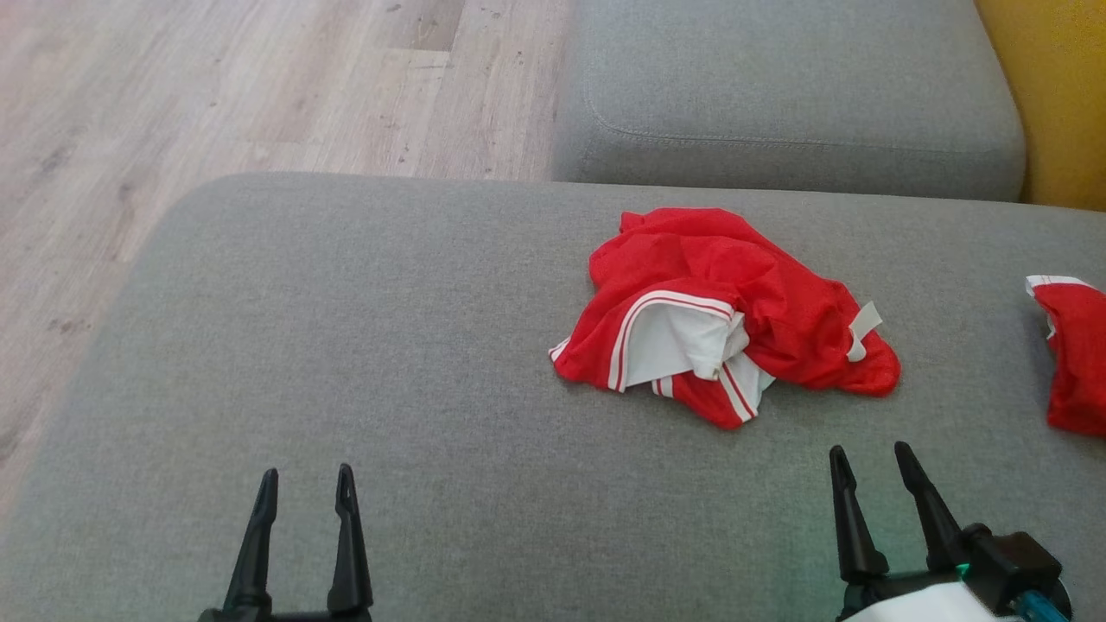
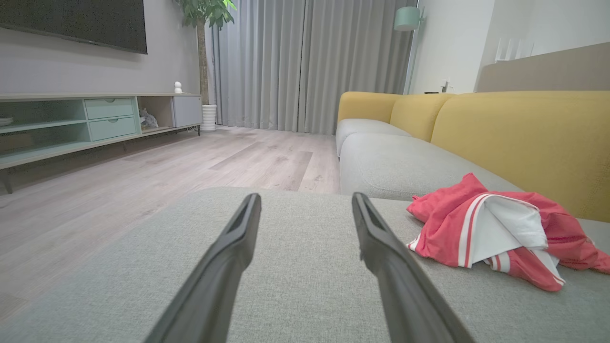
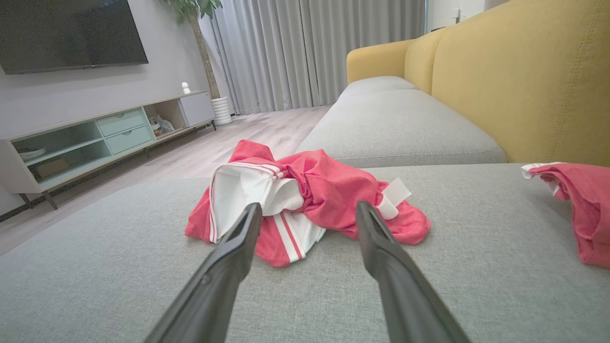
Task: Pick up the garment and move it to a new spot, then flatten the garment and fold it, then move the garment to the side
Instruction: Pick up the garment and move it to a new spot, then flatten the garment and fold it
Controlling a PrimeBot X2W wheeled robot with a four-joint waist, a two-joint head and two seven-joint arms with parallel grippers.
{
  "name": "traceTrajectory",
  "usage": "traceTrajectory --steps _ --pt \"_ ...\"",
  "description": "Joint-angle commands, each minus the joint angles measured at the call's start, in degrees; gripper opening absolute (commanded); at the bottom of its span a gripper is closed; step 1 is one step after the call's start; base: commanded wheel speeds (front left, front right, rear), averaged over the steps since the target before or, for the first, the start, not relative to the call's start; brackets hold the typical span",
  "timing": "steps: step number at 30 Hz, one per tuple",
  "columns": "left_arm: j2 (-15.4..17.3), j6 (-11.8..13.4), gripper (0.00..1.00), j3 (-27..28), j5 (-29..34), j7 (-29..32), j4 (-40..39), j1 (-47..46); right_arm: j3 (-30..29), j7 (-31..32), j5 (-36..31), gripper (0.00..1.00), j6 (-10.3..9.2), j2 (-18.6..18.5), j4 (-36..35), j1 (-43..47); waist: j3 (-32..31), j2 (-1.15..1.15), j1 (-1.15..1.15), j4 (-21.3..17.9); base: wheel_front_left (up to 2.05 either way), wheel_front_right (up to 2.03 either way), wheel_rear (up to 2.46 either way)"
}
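Wood floor (image 1: 216, 86) runs along the left. The left hand (image 1: 308, 471) sits low over the grey sofa seat (image 1: 389, 345), fingers apart and empty, well apart from the garment (image 1: 778, 302). The garment lies crumpled right of centre on the seat, red mesh heaped around a white panel with striped trim. It looks light, thin and limp, likely to sag and spill open when lifted, yet unlikely to slide on the woven cover. A raised red fold or the trimmed near edge seems the best pinch. The right hand (image 1: 869, 447), fingers apart and empty, points at it from near its front edge. Further right lies a red bundle (image 1: 1076, 354), with a yellow backrest (image 1: 1054, 86) behind. Across the room stand a cabinet (image 2: 95, 119) and curtains (image 2: 310, 62).
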Motion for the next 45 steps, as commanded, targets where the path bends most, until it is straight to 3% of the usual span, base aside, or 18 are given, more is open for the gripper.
traceTrajectory --steps 1,26,33,45 --pt "-0.45 0.20 1.00 1.80 0.52 -0.45 -1.71 -2.06 1.39 -0.21 -0.06 1.00 -0.05 -0.35 -1.66 -1.80 0.09 0.00 0.01 -0.10 0.00 0.00 0.00" --pt "-0.46 0.01 1.00 0.94 0.62 -0.46 -0.31 -2.13 2.29 -0.21 0.12 1.00 -0.05 -0.35 -1.58 -2.59 1.03 0.00 0.01 -2.84 0.00 0.00 0.00" --pt "-0.47 -0.39 1.00 -0.13 0.40 -0.46 0.90 -2.69 2.73 -0.21 -0.32 1.00 -0.05 -0.35 -1.81 -3.29 2.25 0.00 0.01 -5.12 0.00 0.00 0.00" --pt "-0.47 -5.04 1.00 -9.24 -3.68 -0.46 9.60 -12.05 2.91 -0.21 -1.00 1.00 -0.05 -0.35 -3.43 -6.64 9.32 0.00 0.01 -12.64 0.00 0.00 0.00"
